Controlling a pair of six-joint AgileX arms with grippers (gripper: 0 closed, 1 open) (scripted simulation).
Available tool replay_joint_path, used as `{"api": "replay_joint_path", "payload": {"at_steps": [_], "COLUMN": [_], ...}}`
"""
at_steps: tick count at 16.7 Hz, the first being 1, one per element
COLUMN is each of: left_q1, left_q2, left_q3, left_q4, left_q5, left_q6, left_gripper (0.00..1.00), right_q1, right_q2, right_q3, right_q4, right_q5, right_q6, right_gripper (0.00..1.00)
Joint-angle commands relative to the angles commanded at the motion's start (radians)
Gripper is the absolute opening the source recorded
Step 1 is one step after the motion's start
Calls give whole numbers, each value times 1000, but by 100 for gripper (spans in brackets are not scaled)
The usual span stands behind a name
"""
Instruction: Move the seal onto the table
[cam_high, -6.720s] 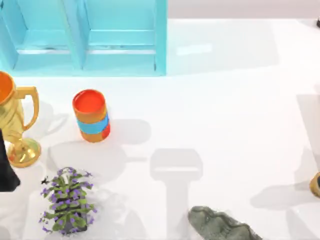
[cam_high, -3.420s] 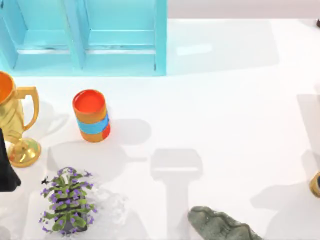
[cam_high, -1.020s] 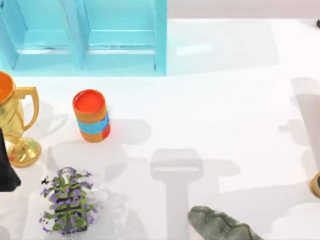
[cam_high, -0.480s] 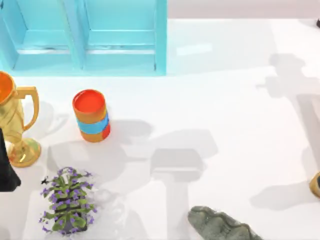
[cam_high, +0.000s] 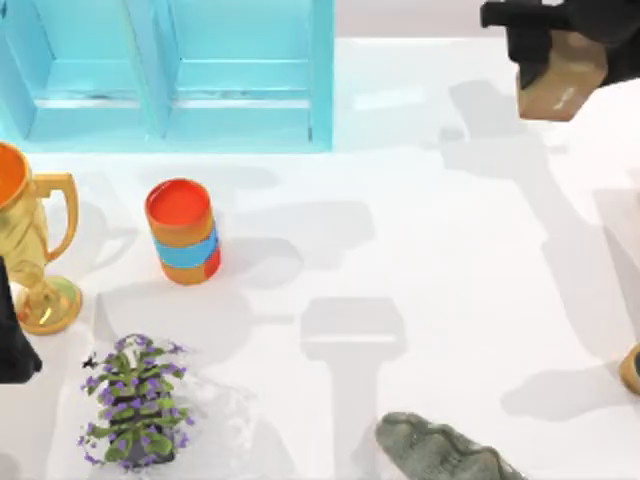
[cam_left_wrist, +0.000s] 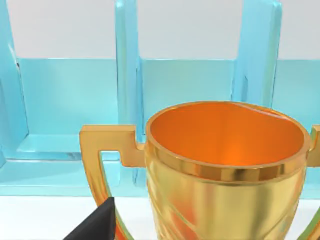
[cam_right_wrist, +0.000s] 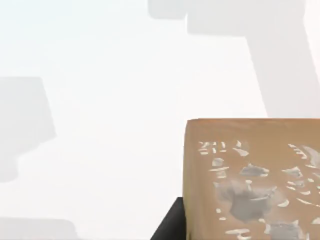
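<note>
The seal (cam_high: 562, 85), a tan-brown block, hangs above the far right part of the white table (cam_high: 450, 250), with my right gripper (cam_high: 548, 50) shut on it at the top right of the top view. In the right wrist view the seal (cam_right_wrist: 255, 180) shows a face with pale marks, a dark finger (cam_right_wrist: 170, 227) against its side and the white table (cam_right_wrist: 100, 100) below it. My left arm (cam_high: 12, 335) stays parked at the left edge beside the gold trophy (cam_high: 25, 250).
A turquoise shelf unit (cam_high: 170, 70) stands at the back left. An orange cup (cam_high: 182, 232), a purple-flowered plant (cam_high: 135, 400) and a grey-green rock (cam_high: 440, 450) stand on the table. A gold object (cam_high: 632, 368) sits at the right edge. The trophy (cam_left_wrist: 225, 165) looms close in the left wrist view.
My right gripper has come into the top view at the upper right with the seal in it. Its shadow has swept across the table. The left arm has not moved.
</note>
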Motion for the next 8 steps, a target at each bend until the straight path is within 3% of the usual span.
{"api": "replay_joint_path", "payload": {"at_steps": [8], "left_q1": [0], "left_q2": [0], "left_q3": [0], "left_q4": [0], "left_q5": [0], "left_q6": [0], "left_gripper": [100], "right_q1": [154], "right_q2": [257], "right_q3": [-35], "right_q4": [21], "right_q5": [0], "right_q6": [146], "right_gripper": [0]}}
